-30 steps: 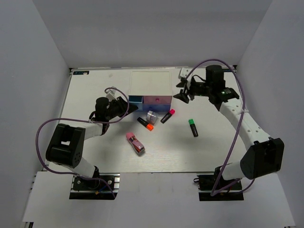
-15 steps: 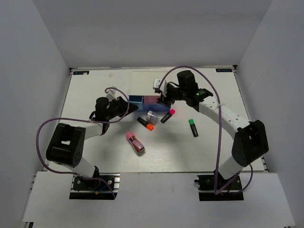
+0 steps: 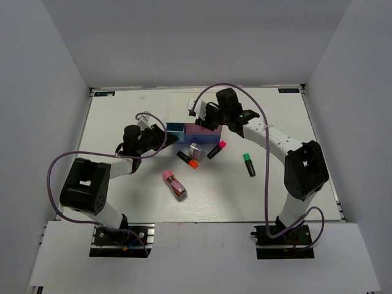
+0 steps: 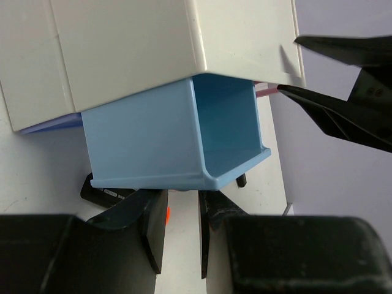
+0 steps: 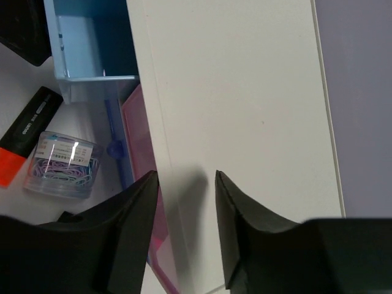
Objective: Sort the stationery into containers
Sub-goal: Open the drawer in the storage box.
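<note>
While both grippers stand at the white cabinet (image 3: 180,105), every stationery item lies loose on the table (image 3: 122,196).

Left gripper (image 3: 163,136), at 9 o'clock of the cabinet, has its fingers (image 4: 153,223) drawn to a narrow slit just under the front lip of the pulled-out blue drawer (image 4: 177,141); whether they pinch its handle cannot be told. Right gripper (image 3: 203,119) sits over the cabinet top, fingers (image 5: 131,226) parted, holding nothing. Pink drawer (image 3: 208,128) stands shut beside the blue one. At 6 o'clock of the drawers lies a clear box of paper clips (image 5: 61,164), with the orange-capped marker (image 3: 187,160) just beside it and the pink-capped marker (image 3: 215,149) at its 3 o'clock. Green-capped marker (image 3: 248,164) lies apart toward 4 o'clock. Pink stapler (image 3: 174,184) lies at 7 o'clock, well apart from the drawers.
</note>
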